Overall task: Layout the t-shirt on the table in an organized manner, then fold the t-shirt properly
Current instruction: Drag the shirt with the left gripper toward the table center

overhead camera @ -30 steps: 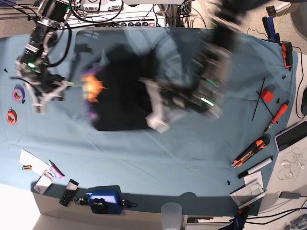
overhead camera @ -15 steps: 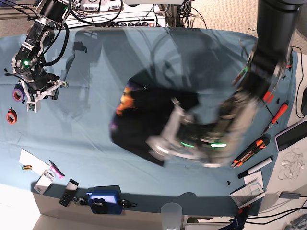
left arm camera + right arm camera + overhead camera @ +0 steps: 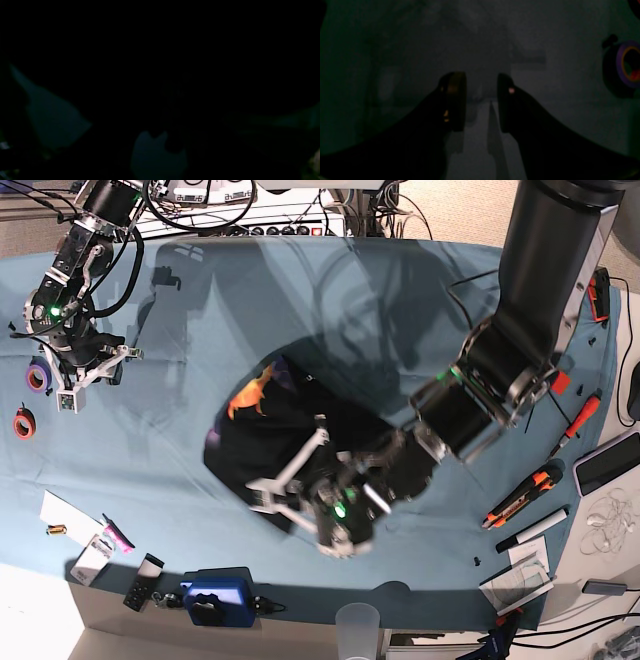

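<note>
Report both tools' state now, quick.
Left tool: closed down on the t-shirt; whether it grips the fabric cannot be told.
Right tool: open, empty, over the table.

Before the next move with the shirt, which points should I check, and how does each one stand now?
1. Left pincer gripping the shirt: cannot tell. It is shut and low over the shirt's near edge, but the left wrist view is almost black.
2. Right pincer free: ok. It is open, nothing between its fingers, only table below.
3. Shirt laid flat: not ok. It lies bunched in a dark heap, orange print turned to one edge.
4. Shirt fully on the table: ok.
5. Right arm away from the shirt: ok. It is at the far corner, beside the purple tape.
</note>
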`<state>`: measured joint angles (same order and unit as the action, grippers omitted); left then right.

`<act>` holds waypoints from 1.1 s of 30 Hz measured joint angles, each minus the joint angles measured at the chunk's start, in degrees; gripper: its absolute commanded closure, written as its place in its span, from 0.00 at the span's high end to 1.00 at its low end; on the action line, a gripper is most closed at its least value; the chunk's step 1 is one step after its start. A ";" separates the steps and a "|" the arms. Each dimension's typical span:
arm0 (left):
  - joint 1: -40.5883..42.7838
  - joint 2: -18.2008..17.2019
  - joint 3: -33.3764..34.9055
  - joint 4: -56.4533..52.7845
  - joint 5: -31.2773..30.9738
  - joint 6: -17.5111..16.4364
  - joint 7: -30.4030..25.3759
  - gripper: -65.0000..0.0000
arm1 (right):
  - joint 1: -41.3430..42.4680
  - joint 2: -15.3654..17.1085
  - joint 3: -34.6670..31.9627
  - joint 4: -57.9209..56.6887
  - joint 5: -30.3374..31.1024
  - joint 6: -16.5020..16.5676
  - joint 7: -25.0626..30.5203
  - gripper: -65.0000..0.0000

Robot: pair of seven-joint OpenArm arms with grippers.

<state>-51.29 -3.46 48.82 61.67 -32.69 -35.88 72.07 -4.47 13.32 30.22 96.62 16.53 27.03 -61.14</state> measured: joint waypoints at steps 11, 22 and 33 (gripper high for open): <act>-0.07 -0.02 -0.02 -2.19 0.81 0.00 -8.94 0.16 | 0.00 0.00 0.00 0.00 -0.04 0.00 0.31 0.32; -1.44 0.11 -0.02 -2.16 10.75 20.04 0.42 0.36 | 0.02 0.00 0.00 0.00 0.00 0.00 0.37 0.32; -5.42 0.48 -2.03 -2.10 1.75 23.37 3.89 0.36 | 0.02 0.00 0.00 0.00 0.48 2.62 1.81 0.32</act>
<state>-56.71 -2.98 46.78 59.57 -30.94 -12.51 75.96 -4.45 13.32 30.22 96.62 17.02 29.65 -59.33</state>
